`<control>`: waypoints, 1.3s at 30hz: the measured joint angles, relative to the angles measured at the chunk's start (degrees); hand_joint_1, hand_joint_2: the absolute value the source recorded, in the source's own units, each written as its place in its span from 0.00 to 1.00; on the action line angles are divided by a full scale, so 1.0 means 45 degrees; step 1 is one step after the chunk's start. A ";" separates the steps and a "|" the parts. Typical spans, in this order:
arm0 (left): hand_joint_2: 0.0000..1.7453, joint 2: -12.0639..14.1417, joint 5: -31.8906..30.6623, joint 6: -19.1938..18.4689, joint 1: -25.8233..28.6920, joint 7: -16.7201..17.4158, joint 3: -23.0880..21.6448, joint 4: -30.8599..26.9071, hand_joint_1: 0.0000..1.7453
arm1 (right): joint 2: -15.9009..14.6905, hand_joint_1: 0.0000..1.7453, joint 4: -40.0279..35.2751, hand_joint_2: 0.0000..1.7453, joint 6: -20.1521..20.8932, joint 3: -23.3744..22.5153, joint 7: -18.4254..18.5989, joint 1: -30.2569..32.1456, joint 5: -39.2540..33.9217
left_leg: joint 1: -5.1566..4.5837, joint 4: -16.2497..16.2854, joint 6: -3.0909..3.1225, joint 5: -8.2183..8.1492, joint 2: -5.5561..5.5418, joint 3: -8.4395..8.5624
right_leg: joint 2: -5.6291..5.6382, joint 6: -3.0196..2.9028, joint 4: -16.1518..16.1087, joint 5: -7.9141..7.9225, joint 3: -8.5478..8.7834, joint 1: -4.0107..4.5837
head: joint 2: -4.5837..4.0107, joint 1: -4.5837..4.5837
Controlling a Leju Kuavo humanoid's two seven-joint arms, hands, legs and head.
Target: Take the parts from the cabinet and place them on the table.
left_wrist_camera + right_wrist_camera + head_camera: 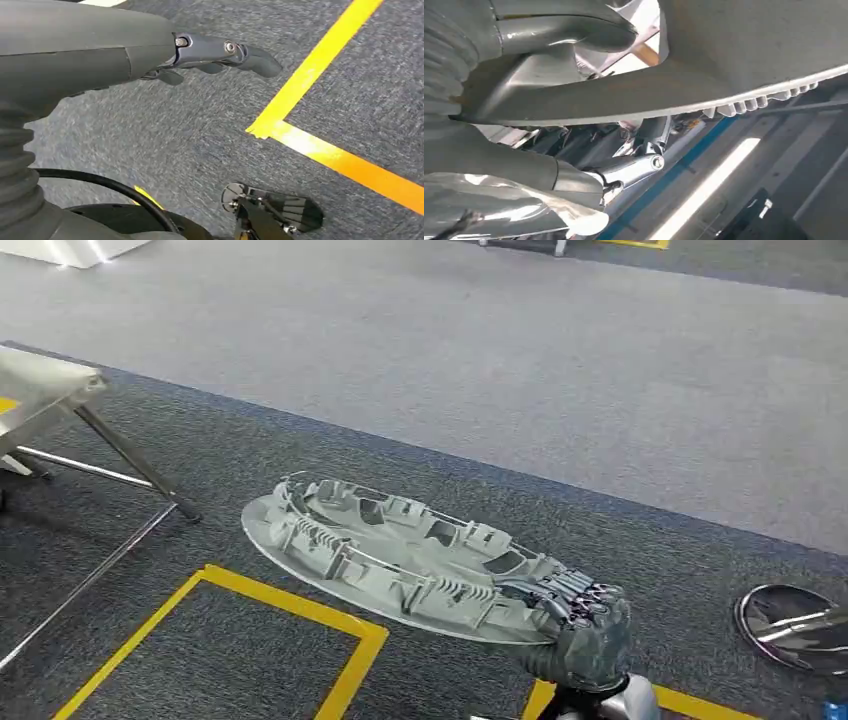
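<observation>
A large grey round part (400,552), ribbed and slotted on its inner face, is carried flat above the carpet in the head view. My right hand (585,625) grips its near right rim, fingers curled over the edge. In the right wrist view the part's smooth underside (744,55) spans the picture, with my right hand (539,70) pressed against it. The left wrist view has my left hand (220,55) hanging over the floor, fingers stretched out and holding nothing.
A table corner (45,385) with slanted metal legs (130,455) stands at the left. Yellow tape lines (290,605) mark the dark carpet below the part. A shiny round object (795,625) lies on the floor at the right.
</observation>
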 joint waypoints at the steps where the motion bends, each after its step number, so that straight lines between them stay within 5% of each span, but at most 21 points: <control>1: 1.00 0.0005 0.0000 -0.0005 -0.0008 0.0000 0.0010 0.0000 0.00 | 0.0000 1.00 0.0005 1.00 0.0000 0.0000 0.0000 -0.0009 0.0000 | -0.0062 0.0062 -0.0078 -0.0035 -0.0115 -0.0049 | 0.0581 0.0002 -0.0413 -0.0161 0.0178 -0.0041 | 0.0000 -0.0010; 5: 1.00 0.0010 0.0005 0.0005 0.0030 0.0005 0.0092 0.0000 0.00 | 0.0005 1.00 0.0000 1.00 0.0000 0.0000 0.0029 0.0007 0.0015 | 0.0045 0.0047 -0.0396 0.0100 -0.0589 -0.0223 | 0.0243 -0.0237 -0.0593 -0.0100 0.0346 0.0029 | 0.0000 -0.0024; 7: 1.00 0.0010 0.0005 0.0015 0.0022 0.0005 0.0117 0.0000 0.00 | 0.0029 1.00 -0.0005 1.00 0.0000 0.0005 0.0029 -0.0003 0.0015 | -0.0029 0.0521 -0.0522 -0.0290 0.0446 -0.0370 | -0.0079 -0.0379 -0.0717 -0.0072 0.0453 -0.0019 | 0.0000 -0.0171; 8: 1.00 0.0010 0.0005 0.0015 0.0001 0.0005 0.0126 0.0000 0.00 | 0.0049 1.00 -0.0005 1.00 0.0000 0.0000 0.0029 0.0004 0.0010 | -0.0002 0.1321 -0.0596 -0.0761 0.0739 -0.0736 | -0.0275 -0.0444 -0.0717 -0.0094 0.0477 0.0011 | 0.0000 -0.0194; 10: 1.00 0.0010 -0.0039 0.0014 -0.0008 0.0054 0.0131 0.0000 0.00 | 0.0049 1.00 -0.0005 1.00 0.0000 -0.0005 0.0034 0.0012 0.0000 | 0.0049 0.3376 -0.0661 -0.1658 0.0864 -0.1694 | -0.0646 -0.0502 -0.0716 -0.0143 0.0497 0.0045 | 0.0000 -0.0194; 11: 1.00 0.0010 -0.0063 0.0005 0.0006 0.0097 0.0131 0.0000 0.00 | 0.0049 1.00 -0.0005 1.00 0.0000 -0.0005 0.0034 0.0013 0.0000 | 0.0068 0.4014 -0.0687 -0.1816 0.0868 -0.2006 | -0.0818 -0.0509 -0.0715 -0.0161 0.0497 0.0054 | 0.0000 -0.0194; 13: 1.00 0.0029 -0.0126 0.0000 0.0034 0.0238 0.0131 0.0000 0.00 | 0.0049 1.00 -0.0005 1.00 0.0000 -0.0005 0.0034 0.0007 -0.0010 | 0.0072 0.3468 -0.0682 -0.1224 0.0887 -0.1722 | -0.1090 -0.0500 -0.0715 -0.0206 0.0549 0.0056 | 0.0000 -0.0194; 15: 1.00 0.0044 -0.0136 0.0005 0.0030 0.0291 0.0131 0.0000 0.00 | 0.0053 1.00 -0.0005 1.00 0.0000 0.0010 0.0053 0.0003 -0.0010 | 0.0057 0.1193 -0.0586 -0.0047 0.1177 -0.0566 | -0.1353 -0.0459 -0.0715 -0.0282 0.0687 0.0056 | 0.0000 -0.0199; 16: 1.00 0.0044 -0.0136 0.0005 0.0023 0.0291 0.0131 0.0000 0.00 | 0.0053 1.00 -0.0005 1.00 0.0000 0.0010 0.0068 -0.0001 -0.0005 | -0.0013 0.0322 -0.0515 0.0050 0.1710 -0.0134 | -0.1464 -0.0426 -0.0719 -0.0329 0.0732 0.0071 | 0.0000 -0.0194; 17: 1.00 0.0034 -0.0136 0.0005 -0.0013 0.0272 0.0131 0.0000 0.00 | 0.0053 1.00 -0.0005 1.00 0.0000 0.0000 0.0073 0.0007 -0.0010 | -0.0166 0.0080 -0.0436 -0.0066 0.1858 -0.0046 | -0.1565 -0.0330 -0.0674 -0.0389 0.0710 0.0174 | 0.0000 -0.0219; 21: 1.00 0.0044 -0.0194 0.0000 0.0041 0.0233 0.0136 0.0000 0.00 | 0.0107 1.00 -0.0010 1.00 0.0000 -0.0019 0.0039 -0.0025 -0.0015 | -0.0105 -0.0036 -0.0104 -0.0002 0.1422 -0.0071 | -0.1911 -0.0045 -0.0786 -0.0469 0.0840 0.0165 | 0.0000 -0.0146; 23: 1.00 0.0039 -0.0277 -0.0049 0.0012 0.0228 0.0136 0.0000 0.00 | 0.0112 1.00 -0.0015 1.00 0.0000 -0.0019 -0.0015 -0.0028 -0.0024 | -0.0028 -0.0092 0.0066 0.0035 0.1226 -0.0031 | -0.0809 0.0006 0.0094 -0.1079 0.0403 0.0095 | 0.0000 -0.0078; 25: 1.00 0.0010 -0.0301 -0.0078 -0.0035 0.0228 0.0136 0.0000 0.00 | 0.0107 1.00 -0.0005 1.00 0.0000 -0.0024 -0.0087 -0.0012 -0.0044 | -0.0037 -0.0091 0.0126 0.0023 0.0941 -0.0032 | -0.0521 0.0028 0.2168 -0.1932 -0.0658 0.0097 | 0.0000 0.0029; 27: 1.00 0.0020 -0.0311 -0.0083 -0.0020 0.0233 0.0136 0.0000 0.00 | 0.0107 1.00 0.0005 1.00 0.0000 -0.0029 -0.0087 0.0005 -0.0044 | -0.0059 -0.0086 0.0130 0.0020 0.0653 -0.0011 | -0.0494 0.0025 0.3172 -0.1971 -0.1350 0.0108 | 0.0000 0.0039; 30: 1.00 0.0019 -0.0321 -0.0092 -0.0019 0.0233 0.0136 0.0000 0.00 | 0.0112 1.00 0.0005 1.00 0.0000 -0.0044 -0.0087 -0.0008 -0.0049 | -0.0052 -0.0061 0.0096 -0.0002 0.0145 0.0061 | -0.0330 -0.0057 0.0952 -0.0338 -0.0503 0.0092 | 0.0000 0.0029; 31: 1.00 0.0015 -0.0373 -0.0112 -0.0024 0.0233 0.0136 0.0000 0.00 | 0.0112 1.00 0.0005 1.00 0.0000 -0.0044 -0.0092 -0.0028 -0.0044 | -0.0037 -0.0041 0.0047 -0.0034 -0.0023 0.0076 | 0.0113 -0.0092 -0.0349 0.0168 0.0041 0.0053 | 0.0000 0.0034; 32: 1.00 0.0019 -0.0393 -0.0121 -0.0047 0.0233 0.0136 0.0000 0.00 | 0.0112 1.00 0.0019 1.00 0.0000 -0.0044 -0.0097 -0.0044 -0.0044 | -0.0119 0.0045 -0.0025 -0.0061 -0.0148 0.0001 | 0.0499 -0.0099 -0.0643 -0.0033 0.0197 0.0009 | 0.0000 0.0015; 36: 1.00 0.0034 -0.0403 -0.0131 0.0015 0.0233 0.0136 0.0000 0.00 | 0.0131 1.00 0.0034 1.00 0.0000 -0.0058 -0.0141 -0.0051 -0.0049 | -0.0008 0.0004 -0.0336 0.0015 -0.0615 -0.0117 | 0.0086 -0.0295 -0.0772 0.0009 0.0403 0.0041 | 0.0000 0.0000; 37: 1.00 0.0049 -0.0403 -0.0131 0.0018 0.0233 0.0136 0.0000 0.00 | 0.0141 1.00 0.0034 1.00 0.0000 -0.0058 -0.0141 -0.0069 -0.0049 | -0.0024 0.0155 -0.0370 -0.0125 -0.0312 -0.0116 | -0.0110 -0.0352 -0.0823 0.0034 0.0466 0.0012 | 0.0000 0.0039; 38: 1.00 0.0034 -0.0403 -0.0126 0.0004 0.0233 0.0136 0.0000 0.00 | 0.0170 1.00 0.0029 1.00 0.0000 -0.0058 -0.0141 -0.0062 -0.0049 | -0.0056 0.0657 -0.0459 -0.0489 0.0296 -0.0356 | -0.0221 -0.0437 -0.0844 0.0009 0.0504 0.0003 | 0.0000 -0.0142; 39: 1.00 0.0049 -0.0403 -0.0131 -0.0018 0.0233 0.0136 0.0000 0.00 | 0.0189 1.00 0.0029 1.00 0.0000 -0.0059 -0.0155 -0.0052 -0.0053 | -0.0018 0.1575 -0.0548 -0.0992 0.0640 -0.0780 | -0.0405 -0.0470 -0.0844 -0.0016 0.0520 0.0024 | 0.0000 -0.0160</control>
